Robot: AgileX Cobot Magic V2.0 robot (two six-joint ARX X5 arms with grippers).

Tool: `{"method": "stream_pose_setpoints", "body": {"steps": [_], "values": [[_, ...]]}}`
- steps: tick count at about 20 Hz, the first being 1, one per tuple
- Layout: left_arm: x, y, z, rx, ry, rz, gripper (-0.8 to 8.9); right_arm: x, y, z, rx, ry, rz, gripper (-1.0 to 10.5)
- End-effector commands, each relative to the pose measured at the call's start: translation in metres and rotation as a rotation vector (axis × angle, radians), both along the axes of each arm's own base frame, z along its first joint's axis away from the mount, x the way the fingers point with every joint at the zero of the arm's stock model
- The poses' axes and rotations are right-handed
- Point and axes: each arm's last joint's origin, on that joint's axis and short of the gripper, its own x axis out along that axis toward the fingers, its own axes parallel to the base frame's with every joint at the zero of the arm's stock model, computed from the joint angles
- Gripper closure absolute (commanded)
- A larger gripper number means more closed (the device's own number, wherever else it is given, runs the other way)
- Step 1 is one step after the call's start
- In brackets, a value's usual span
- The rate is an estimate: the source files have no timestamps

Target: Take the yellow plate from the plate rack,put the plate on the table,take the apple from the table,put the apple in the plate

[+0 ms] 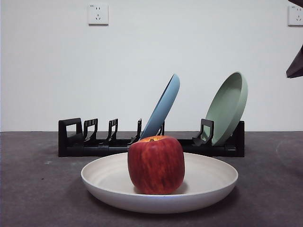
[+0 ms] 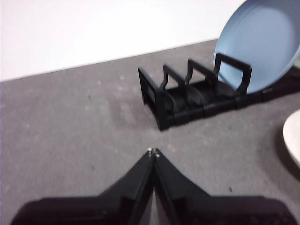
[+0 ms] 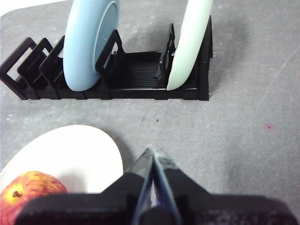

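apple in plate, upright at its middle | plate flat on desk, before rack | rack holds two tilted plates: one mid-rack, one at right end | rack's left slots bare

Robot test bench in a lab-like room: a bare dark grey table set against a plain white wall with two electrical outlets. Beyond both closed grippers, only staged props: a black plate rack, plates, an apple.
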Motion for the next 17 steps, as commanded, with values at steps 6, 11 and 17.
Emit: {"method": "stream_pose_setpoints", "body": {"steps": [6, 11, 17], "values": [[0.0007, 0.0002, -0.0042, 0.005, 0.008, 0.003, 8.16, 0.0001, 0.0000, -0.0005, 0.007, 0.000, -0.006, 9.5], [0.0007, 0.0002, -0.0041, 0.005, 0.008, 0.003, 8.16, 0.0001, 0.0000, -0.0005, 0.007, 0.000, -0.006, 9.5], [0.0007, 0.0002, -0.0041, 0.005, 0.008, 0.003, 8.16, -0.0002, -0.0001, -0.0011, -0.015, -0.001, 0.003, 9.5]]}}
